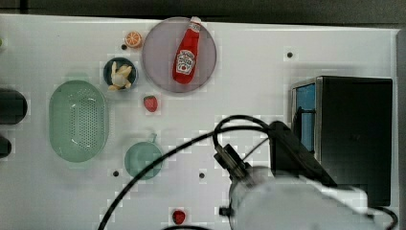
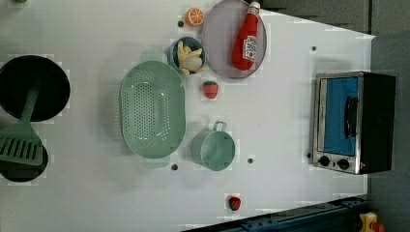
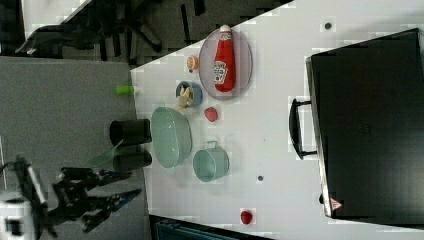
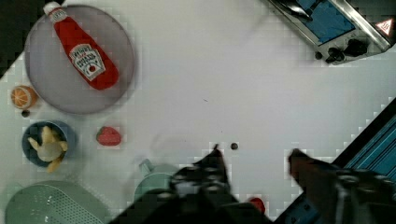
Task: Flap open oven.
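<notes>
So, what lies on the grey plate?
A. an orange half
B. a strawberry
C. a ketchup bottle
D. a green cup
C: the red ketchup bottle lies flat on the grey plate, while the orange half and the strawberry sit on the table beside it.

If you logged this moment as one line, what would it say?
task: flap open oven | oven: door shut | gripper: open, above table, apart from handle

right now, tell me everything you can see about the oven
The oven is a black boxy toaster oven with a silver front frame, a blue-tinted glass door, a dark bar handle and black knobs. The door is shut. It stands on the white table at the left view's right edge, with nothing touching it.
</notes>
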{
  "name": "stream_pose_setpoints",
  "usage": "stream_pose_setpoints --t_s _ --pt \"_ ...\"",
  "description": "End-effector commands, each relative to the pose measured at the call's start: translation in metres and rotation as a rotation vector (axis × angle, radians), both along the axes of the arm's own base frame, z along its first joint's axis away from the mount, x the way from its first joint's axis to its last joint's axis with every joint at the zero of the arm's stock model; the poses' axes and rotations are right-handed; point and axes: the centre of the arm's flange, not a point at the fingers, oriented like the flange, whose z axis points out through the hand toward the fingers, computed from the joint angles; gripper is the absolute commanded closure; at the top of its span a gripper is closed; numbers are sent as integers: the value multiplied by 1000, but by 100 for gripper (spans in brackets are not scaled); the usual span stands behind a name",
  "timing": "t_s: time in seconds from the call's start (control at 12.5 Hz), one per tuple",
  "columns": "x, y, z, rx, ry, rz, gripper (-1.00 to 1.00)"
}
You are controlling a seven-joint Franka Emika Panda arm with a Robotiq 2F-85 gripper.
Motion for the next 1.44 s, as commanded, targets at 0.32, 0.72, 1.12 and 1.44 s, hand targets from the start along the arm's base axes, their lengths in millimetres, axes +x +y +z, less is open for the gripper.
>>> stream_pose_setpoints --t_s 0.32,0.72,1.12,1.44 --pt "15 -30 -48 34 109 47 65" --pt "34 -95 -93 80 108 386 65" --pt "55 -166 -147 17 53 702 65" --pt "68 -206 -202 -66 38 830 65"
